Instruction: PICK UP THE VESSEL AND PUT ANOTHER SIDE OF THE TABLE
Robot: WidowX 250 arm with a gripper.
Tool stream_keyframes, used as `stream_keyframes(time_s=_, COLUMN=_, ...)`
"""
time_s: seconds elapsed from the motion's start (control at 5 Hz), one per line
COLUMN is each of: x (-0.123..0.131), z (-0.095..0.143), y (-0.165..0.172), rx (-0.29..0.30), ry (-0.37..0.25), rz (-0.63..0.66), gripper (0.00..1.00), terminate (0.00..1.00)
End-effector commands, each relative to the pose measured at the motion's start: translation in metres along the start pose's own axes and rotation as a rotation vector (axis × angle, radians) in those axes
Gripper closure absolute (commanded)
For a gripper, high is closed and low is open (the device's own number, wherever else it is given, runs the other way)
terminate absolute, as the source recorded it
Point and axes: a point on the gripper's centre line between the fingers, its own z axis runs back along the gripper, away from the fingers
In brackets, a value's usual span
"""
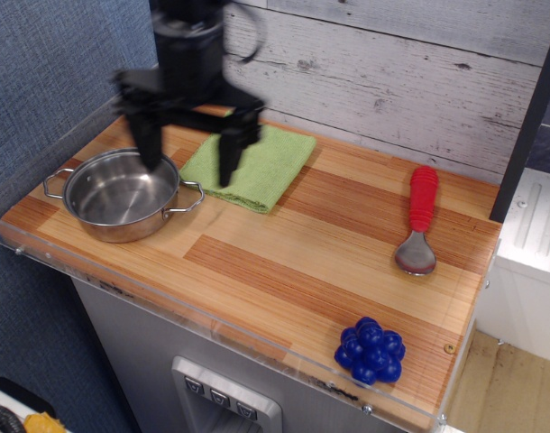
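Note:
The vessel (120, 195) is a shiny steel pot with two wire loop handles, sitting upright at the left end of the wooden table (302, 262). My black gripper (189, 165) hangs above the pot's right rim, blurred by motion. Its two fingers are spread wide apart and hold nothing. The left finger (150, 149) is over the pot's far rim. The right finger (229, 161) is over the green cloth's near edge.
A green cloth (252, 162) lies right of the pot, partly hidden by the gripper. A red-handled metal spoon (420, 220) lies at the right. A blue bumpy ball (371, 350) sits near the front right corner. A clear acrylic rim (212, 325) edges the table.

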Motion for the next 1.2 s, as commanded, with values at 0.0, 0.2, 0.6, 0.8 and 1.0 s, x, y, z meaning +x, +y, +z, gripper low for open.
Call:
stream_keyframes(time_s=0.0, x=-0.01, z=-0.014, y=0.035, rx=0.048, ry=-0.098, rz=-0.212, gripper=0.0, terminate=0.0)
stream_keyframes(time_s=0.2, x=-0.002, z=-0.022, y=0.043, rx=0.025, ry=-0.173, rz=-0.245, gripper=0.0, terminate=0.0)
stream_keyframes(time_s=0.6, x=0.009, z=-0.053, y=0.058, rx=-0.016, ry=-0.194, rz=-0.352, gripper=0.0, terminate=0.0)
stream_keyframes(time_s=0.8, x=0.009, z=-0.063, y=0.058, rx=-0.03, ry=-0.141, rz=-0.391, gripper=0.0, terminate=0.0)
stream_keyframes(time_s=1.0, x=0.009, z=-0.07, y=0.06, rx=-0.028, ry=-0.099, rz=-0.403, gripper=0.0, terminate=0.0)
